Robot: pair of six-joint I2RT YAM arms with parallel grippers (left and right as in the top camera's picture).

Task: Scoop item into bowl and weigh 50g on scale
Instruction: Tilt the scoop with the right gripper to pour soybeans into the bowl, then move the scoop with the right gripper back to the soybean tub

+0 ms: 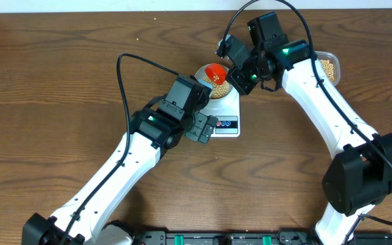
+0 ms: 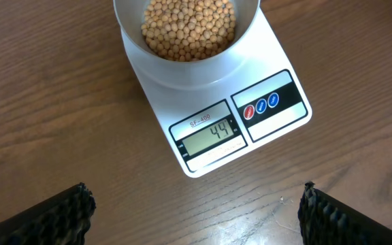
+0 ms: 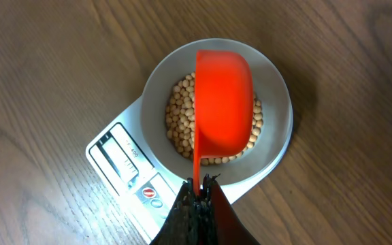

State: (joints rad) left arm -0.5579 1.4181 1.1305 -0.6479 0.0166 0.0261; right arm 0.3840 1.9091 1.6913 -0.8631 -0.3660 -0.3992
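Beans lie heaped in the bowl, and the bowl stands on the scale, at the end away from the display, which we read as 44. Beside the display we see round buttons on a dark panel.

Our right gripper is clamped on the handle of the red scoop. The scoop's cup hangs over the bowl with its outer side toward the wrist camera, hiding the middle of the beans in that view. Beans show around it on both sides.

Our left gripper has its jaws spread wide and holds nothing. It hovers over the bare table just in front of the scale's display end, and from overhead it overlaps that end. From overhead the right wrist also blocks the bowl's right edge.

We see a clear tub with more beans on the table behind the right arm, apart from the scale. A black cable loops above the left arm.
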